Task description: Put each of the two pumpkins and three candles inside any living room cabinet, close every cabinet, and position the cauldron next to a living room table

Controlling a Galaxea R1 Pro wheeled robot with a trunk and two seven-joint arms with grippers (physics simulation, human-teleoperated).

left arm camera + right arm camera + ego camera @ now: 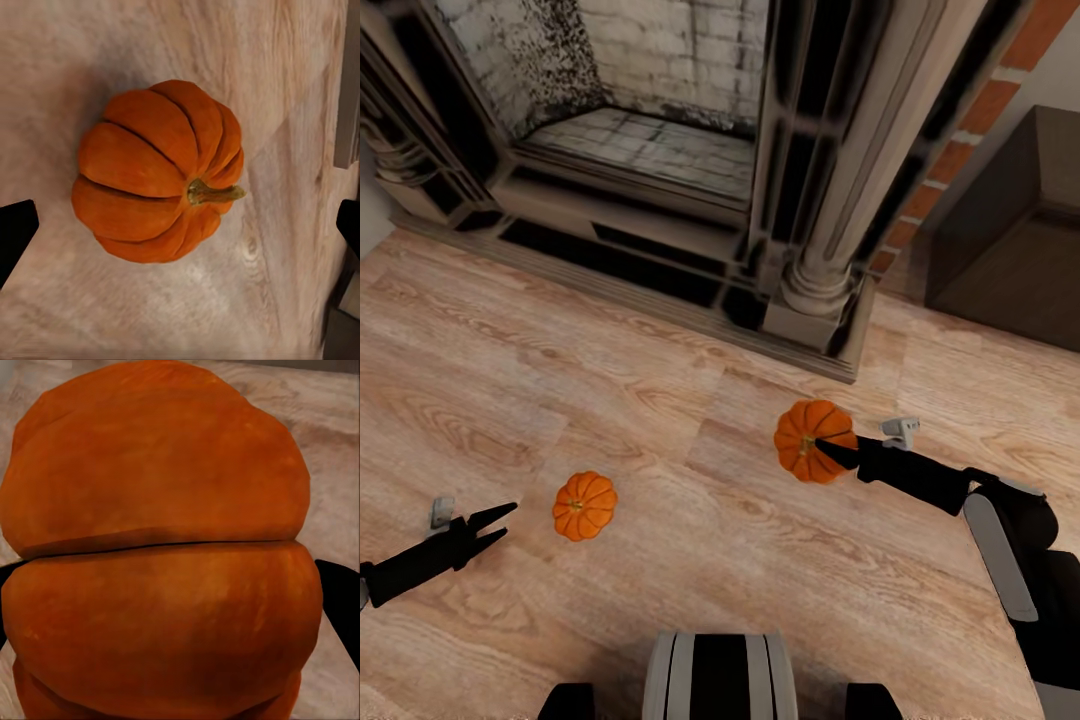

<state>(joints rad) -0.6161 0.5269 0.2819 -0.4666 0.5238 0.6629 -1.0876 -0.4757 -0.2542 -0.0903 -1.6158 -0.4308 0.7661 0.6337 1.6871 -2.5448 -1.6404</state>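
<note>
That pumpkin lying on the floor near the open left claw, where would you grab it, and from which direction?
Grip the pumpkin across its round ribbed body, not the thin stem. It sits upright on the wooden floor, stem on top, so I would bring the left gripper down from above, fingers either side of the widest part. The left wrist view shows it centred between the open fingers.

The head camera looked steeply down over the wooden floor [660, 600] toward the fireplace [660, 150], while the left wrist camera faced down on the pumpkin [157, 172] between its fingers [15, 232], and the right wrist camera sat tight against the other pumpkin [157, 547].
</note>
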